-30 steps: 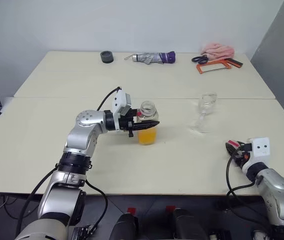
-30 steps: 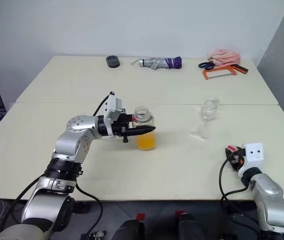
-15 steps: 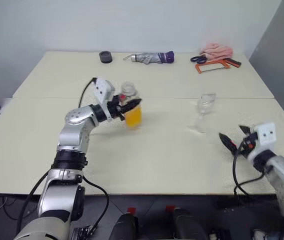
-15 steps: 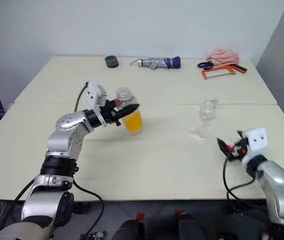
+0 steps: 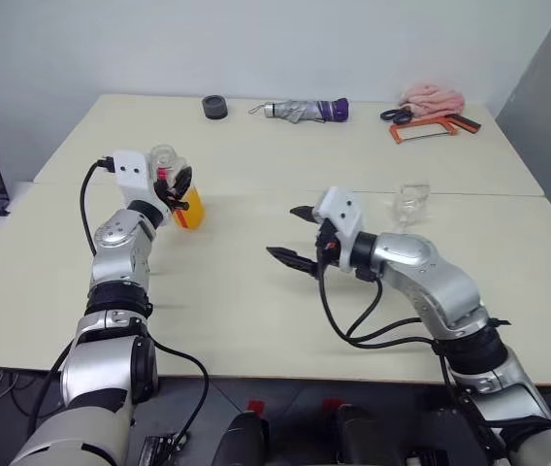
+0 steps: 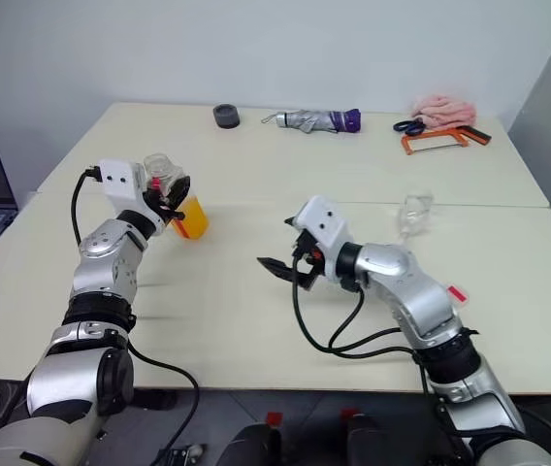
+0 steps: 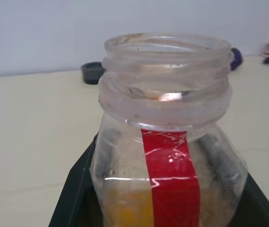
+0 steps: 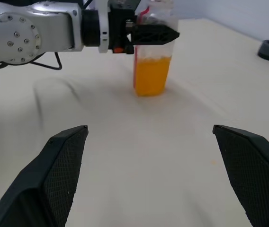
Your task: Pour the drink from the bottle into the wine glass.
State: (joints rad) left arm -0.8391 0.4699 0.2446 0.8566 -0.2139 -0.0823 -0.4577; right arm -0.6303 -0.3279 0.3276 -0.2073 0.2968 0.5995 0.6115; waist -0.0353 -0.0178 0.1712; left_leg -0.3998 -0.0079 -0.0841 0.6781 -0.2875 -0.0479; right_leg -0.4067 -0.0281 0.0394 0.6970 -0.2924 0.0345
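The left tool was clamped on the bottle, its two black fingers pressed against the clear plastic above the drink. The bottle was held roughly upright over the cream worktop, well to the left of the wine glass, and its mouth was open, with no cap on the threaded neck. The orange-yellow drink filled only the lower part of the bottle, with the red strip of the label running down over it.

The right tool hung between the bottle and the wine glass, nearer the glass, its fingers spread wide apart and holding nothing, pointed toward the bottle. The wine glass stood upright on the worktop just behind the right arm, and it looked empty, though clear glass at that range left some doubt.

Judged from this, the pour had not begun: the bottle was open and gripped, the drink was all in the bottle, and bottle and glass stood well apart. What was left was the whole of the pouring itself: bringing the bottle's mouth over the glass, tipping it and setting it upright again. The wide-open right tool suggested it might take hold of either the bottle or the glass first.

Beyond the glass, along the far edge of the worktop, lay a folded umbrella, a small dark round object, a pink cloth and an orange-framed saw.
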